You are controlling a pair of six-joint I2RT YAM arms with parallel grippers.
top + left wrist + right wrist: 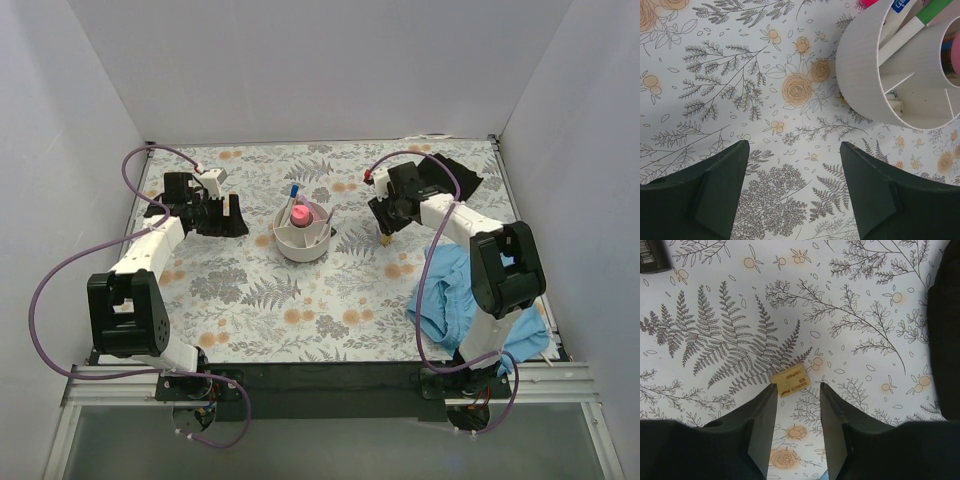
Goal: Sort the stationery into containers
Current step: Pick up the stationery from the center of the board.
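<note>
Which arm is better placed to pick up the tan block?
Right. The right gripper hangs open directly at the tan block; the left gripper is beyond the white organiser from it.

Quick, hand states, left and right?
Left hand: open, empty.
Right hand: open, tan block at its tips, not gripped.

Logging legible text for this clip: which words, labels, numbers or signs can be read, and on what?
Tan block: dark print, blurred and upside down, not readable.
Black object in the corner: white barcode-like stripes, no readable digits.
Blue label on something standing in the organiser: white marks, cut off, unreadable.
No other text shows.
</note>
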